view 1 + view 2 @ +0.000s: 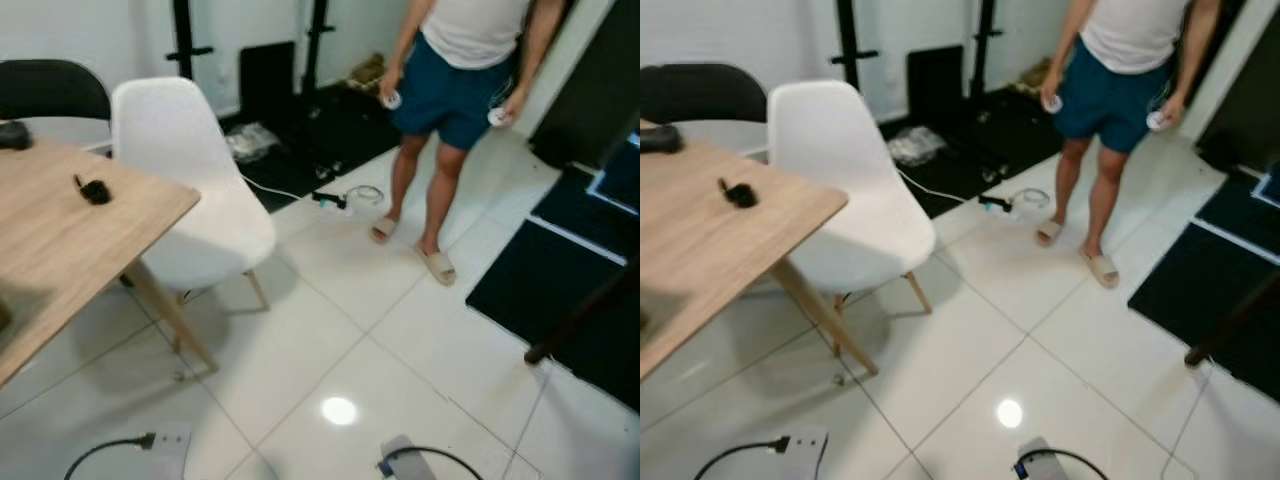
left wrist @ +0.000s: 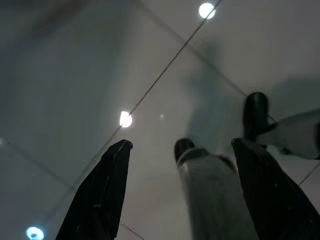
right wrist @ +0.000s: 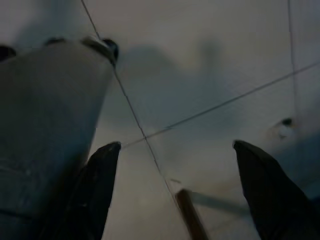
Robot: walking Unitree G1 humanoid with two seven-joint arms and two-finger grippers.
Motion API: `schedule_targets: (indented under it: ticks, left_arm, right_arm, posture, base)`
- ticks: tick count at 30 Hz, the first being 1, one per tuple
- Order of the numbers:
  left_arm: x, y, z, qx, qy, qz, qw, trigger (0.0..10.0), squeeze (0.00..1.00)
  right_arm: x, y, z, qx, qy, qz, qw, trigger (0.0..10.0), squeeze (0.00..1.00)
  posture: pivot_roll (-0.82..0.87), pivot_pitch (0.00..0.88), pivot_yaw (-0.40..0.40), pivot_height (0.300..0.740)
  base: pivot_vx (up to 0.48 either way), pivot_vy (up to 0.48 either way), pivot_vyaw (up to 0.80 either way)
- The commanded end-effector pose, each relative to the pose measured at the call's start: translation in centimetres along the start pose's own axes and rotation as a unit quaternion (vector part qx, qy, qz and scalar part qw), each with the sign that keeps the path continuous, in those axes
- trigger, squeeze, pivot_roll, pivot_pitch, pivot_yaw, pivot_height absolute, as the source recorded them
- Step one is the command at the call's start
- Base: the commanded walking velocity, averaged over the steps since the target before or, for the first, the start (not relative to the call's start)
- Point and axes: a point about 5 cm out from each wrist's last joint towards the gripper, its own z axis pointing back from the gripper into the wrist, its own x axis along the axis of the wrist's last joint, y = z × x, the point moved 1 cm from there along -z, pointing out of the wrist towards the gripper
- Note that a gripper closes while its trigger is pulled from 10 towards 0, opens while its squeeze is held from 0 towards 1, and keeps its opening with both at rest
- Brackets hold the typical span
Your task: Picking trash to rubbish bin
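Lying on the white tile floor (image 1: 330, 350) just beside a person's sandalled feet (image 1: 437, 264), a loop of thin cable sits near a black cable; no writing is legible on it. Both arms are moving, the left gripper (image 2: 180, 145) and right gripper (image 3: 175, 145) with fingers spread apart, holding nothing. A white chair (image 1: 190, 190) stands at a wooden table (image 1: 60, 240).

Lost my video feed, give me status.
Left gripper and right gripper open, empty, over floor tiles. Loop of thin cable on floor ahead. Person standing beside it; white chair to the left.
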Motion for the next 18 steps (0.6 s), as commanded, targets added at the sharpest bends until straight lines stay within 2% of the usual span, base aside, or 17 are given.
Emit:
schedule_targets:
  ticks: [1,18]
  left_arm:
    - [-0.24,-0.30,-0.02,-0.004,0.005,-0.005,1.000,10.0,0.00]
    - [-0.26,-0.32,-0.03,-0.001,0.005,-0.002,1.000,10.0,0.00]
  right_arm:
    - [-0.80,0.12,0.05,0.003,0.013,0.000,1.000,10.0,0.00]
    - [-0.43,-0.05,0.03,0.002,0.009,0.009,1.000,10.0,0.00]
  posture:
    - [0.11,0.035,-0.039,0.740]
    - [0.12,0.028,-0.046,0.740]
  base:
    - [0.000,0.000,-0.80]
    - [0.000,0.000,-0.80]
